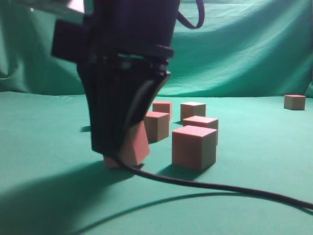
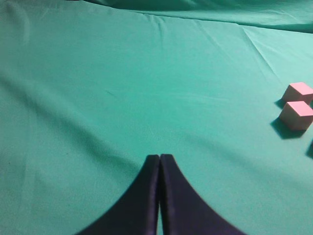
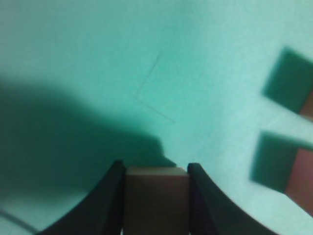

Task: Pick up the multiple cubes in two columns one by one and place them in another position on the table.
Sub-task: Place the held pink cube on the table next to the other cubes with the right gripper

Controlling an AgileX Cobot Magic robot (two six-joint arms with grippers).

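Right wrist view shows my right gripper [image 3: 156,178] with its smooth black curved fingers [image 3: 105,200] clamped on a matte, square-edged cube [image 3: 155,200], and the exterior view has that block tilted, its lower edge at the green cloth table [image 1: 44,147]. Five more sharp-cornered pinkish blocks [image 1: 194,147] stand just beside it, one lone block [image 1: 294,102] well apart at far right. My left gripper [image 2: 160,164] hangs over creased cloth, tapered tips pressed together, holding nothing.

On the desk [image 1: 274,161], one cube [image 1: 137,147] sits at front left between the fingers of the right hand [image 1: 120,147]. Just right of it stands the nearest cube [image 1: 194,147], with four more cubes [image 1: 193,110] clustered behind. A lone cube [image 1: 294,102] lies far back right, well apart.
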